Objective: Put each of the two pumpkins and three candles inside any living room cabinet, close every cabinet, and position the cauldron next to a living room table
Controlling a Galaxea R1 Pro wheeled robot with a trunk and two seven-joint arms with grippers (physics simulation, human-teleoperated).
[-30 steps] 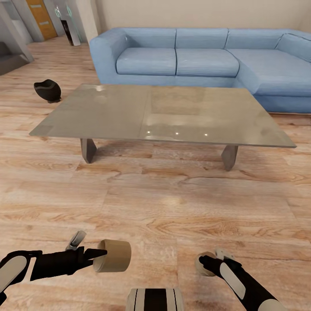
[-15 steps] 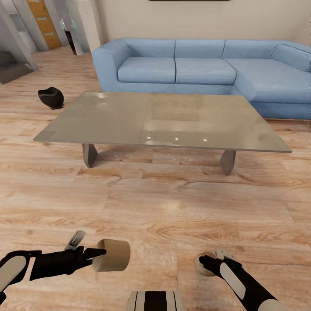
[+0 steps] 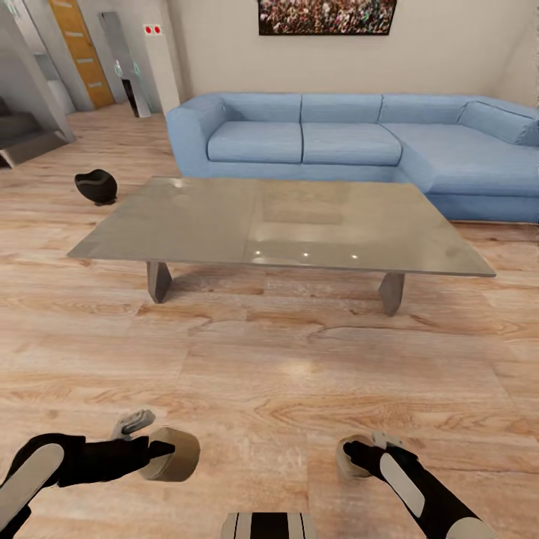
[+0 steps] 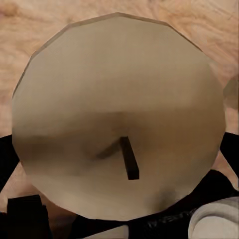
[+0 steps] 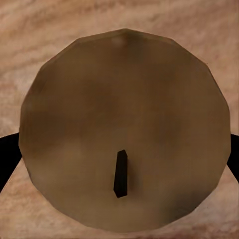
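Left gripper: clamped on a beige candle, held low over the wood floor at near left; in the left wrist view that candle's round top and dark wick face the camera, black fingers at its edge.
Right gripper: closed round a second candle at near right, mostly hidden behind the wrist; the right wrist view gives this candle's browner top and short wick, dark finger edges at either side.
Table: low, glossy grey top, angled legs, mid-room, beyond both arms.
Cauldron: black, on the floor off the table's far left corner, near it but apart.
Sofa: blue, L-shaped, against the far wall; framed picture above it.
Change from a second ago: the view has tilted up, bringing the picture and more wall into sight; the left candle now sits lower and turned more end-on; right grip unchanged.
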